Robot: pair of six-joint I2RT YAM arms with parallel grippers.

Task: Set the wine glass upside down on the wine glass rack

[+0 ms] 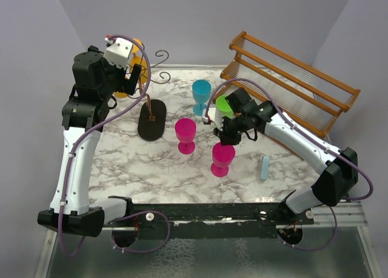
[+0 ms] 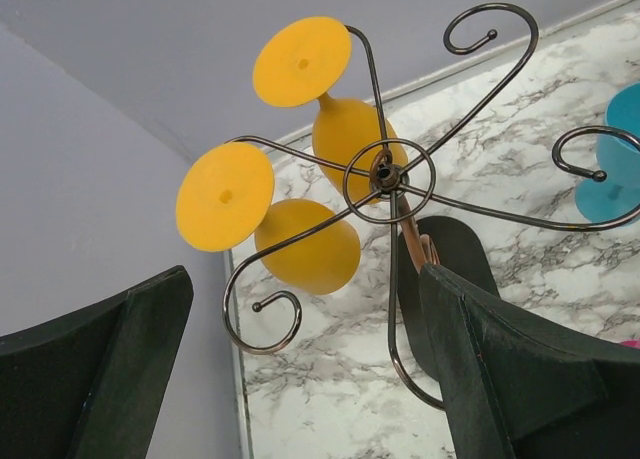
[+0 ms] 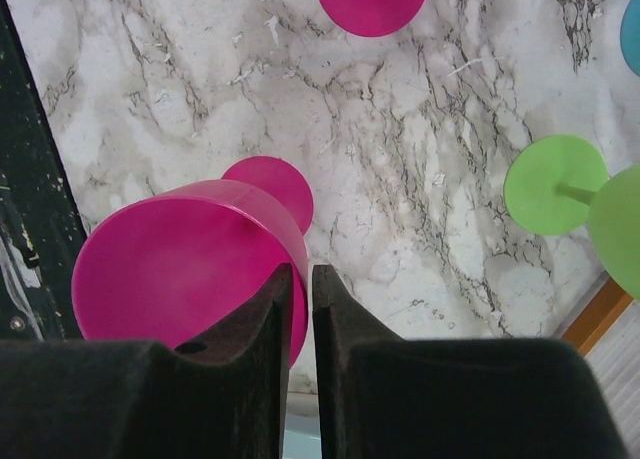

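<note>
The wine glass rack is a thin dark wire tree on a black oval base at the far left. Its hub shows in the left wrist view. Two orange glasses hang upside down on its arms. My left gripper is open and empty just above the rack. My right gripper is shut on the rim of an upright magenta wine glass, one finger inside the bowl, one outside.
A second magenta glass, a blue glass and a green glass stand mid-table. A large brown wooden slatted rack fills the back right. A small light-blue object lies right of the held glass.
</note>
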